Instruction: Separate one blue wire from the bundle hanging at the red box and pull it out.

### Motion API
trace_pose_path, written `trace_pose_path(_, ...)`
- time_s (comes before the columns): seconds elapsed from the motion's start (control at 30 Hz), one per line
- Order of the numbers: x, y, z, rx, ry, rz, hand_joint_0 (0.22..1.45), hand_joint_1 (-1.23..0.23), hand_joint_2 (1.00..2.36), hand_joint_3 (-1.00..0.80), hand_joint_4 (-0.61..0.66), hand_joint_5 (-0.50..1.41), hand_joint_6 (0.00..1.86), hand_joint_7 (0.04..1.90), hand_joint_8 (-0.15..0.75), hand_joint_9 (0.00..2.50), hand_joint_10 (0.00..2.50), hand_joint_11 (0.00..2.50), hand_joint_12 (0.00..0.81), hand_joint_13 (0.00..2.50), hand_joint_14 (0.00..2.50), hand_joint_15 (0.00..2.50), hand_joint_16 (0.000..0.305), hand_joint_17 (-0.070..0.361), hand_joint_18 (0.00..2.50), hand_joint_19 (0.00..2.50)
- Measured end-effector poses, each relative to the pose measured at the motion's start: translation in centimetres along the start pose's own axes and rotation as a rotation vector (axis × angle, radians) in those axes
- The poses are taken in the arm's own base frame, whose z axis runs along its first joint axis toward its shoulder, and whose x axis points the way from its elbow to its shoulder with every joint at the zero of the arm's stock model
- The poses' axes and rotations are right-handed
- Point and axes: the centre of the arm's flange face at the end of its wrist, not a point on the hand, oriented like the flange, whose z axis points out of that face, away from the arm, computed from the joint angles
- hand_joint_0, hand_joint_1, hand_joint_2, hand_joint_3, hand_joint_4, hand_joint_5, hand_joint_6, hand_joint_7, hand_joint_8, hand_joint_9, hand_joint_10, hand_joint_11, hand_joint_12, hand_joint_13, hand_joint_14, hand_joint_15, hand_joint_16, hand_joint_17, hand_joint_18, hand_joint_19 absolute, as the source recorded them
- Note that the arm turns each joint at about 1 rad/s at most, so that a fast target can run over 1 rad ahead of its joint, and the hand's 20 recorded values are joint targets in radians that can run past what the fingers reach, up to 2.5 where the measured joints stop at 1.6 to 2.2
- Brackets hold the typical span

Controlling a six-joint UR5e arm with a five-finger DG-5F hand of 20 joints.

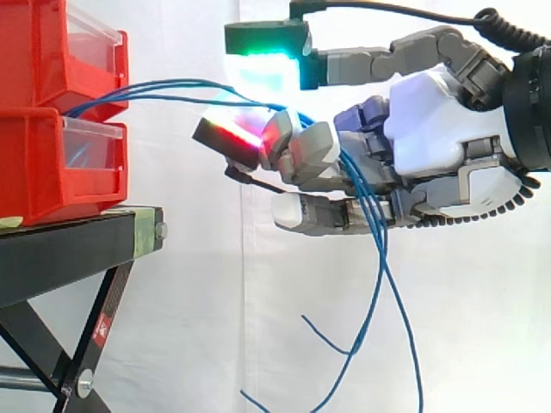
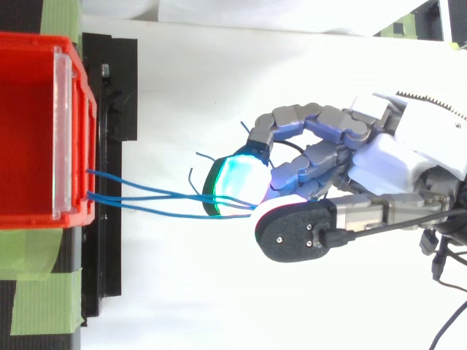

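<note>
**A:** Where are the blue wires [image 1: 372,219] sitting right now?

**B:** They leave the red bin [image 1: 43,172] out ahead of the fingertips, run almost level into the hand [image 1: 430,129], then drop loose under the palm. The lower fingers [image 1: 310,151] are curled round them like a hook, with the red-lit pad [image 1: 237,133] in front. The green-lit finger [image 1: 267,64] sticks out straight above, clear of them.

**A:** Why hook them?

**B:** My guess is it holds the strands taut off the bin so one can be picked out. Looks like several are caught though, so separating isn't done.
</note>
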Motion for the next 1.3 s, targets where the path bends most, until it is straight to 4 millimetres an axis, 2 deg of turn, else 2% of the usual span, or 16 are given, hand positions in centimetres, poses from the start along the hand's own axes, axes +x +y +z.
trace_pose_path(0.17, 0.01, 0.01, -0.01, 0.000, 0.000, 0.000, 0.66, -0.70, 1.03, -0.17, 0.21, -0.25, 0.87, 1.00, 0.301, 0.90, 0.00, 1.65, 0.293, 1.29, 0.01, 1.50, 0.044, 0.099, 0.75, 0.69)
trace_pose_path(0.43, 0.03, 0.01, -0.01, -0.001, 0.001, 0.001, 0.63, -0.57, 1.02, -0.09, 0.23, -0.24, 0.88, 0.97, 0.327, 0.96, 0.01, 1.62, 0.328, 1.33, 0.01, 1.50, 0.049, 0.111, 0.79, 0.70)
trace_pose_path(0.67, 0.05, 0.02, 0.01, -0.002, 0.001, 0.003, 0.62, -0.56, 1.01, -0.07, 0.24, -0.23, 0.88, 0.97, 0.342, 0.97, 0.04, 1.60, 0.347, 1.34, 0.01, 1.49, 0.052, 0.117, 0.81, 0.69)
trace_pose_path(1.3, 0.15, 0.05, 0.06, -0.006, 0.005, -0.031, 0.65, -0.60, 1.02, -0.03, 0.22, -0.23, 0.88, 0.93, 0.322, 0.98, 0.01, 1.62, 0.318, 1.33, 0.01, 1.50, 0.048, 0.109, 0.78, 0.66)
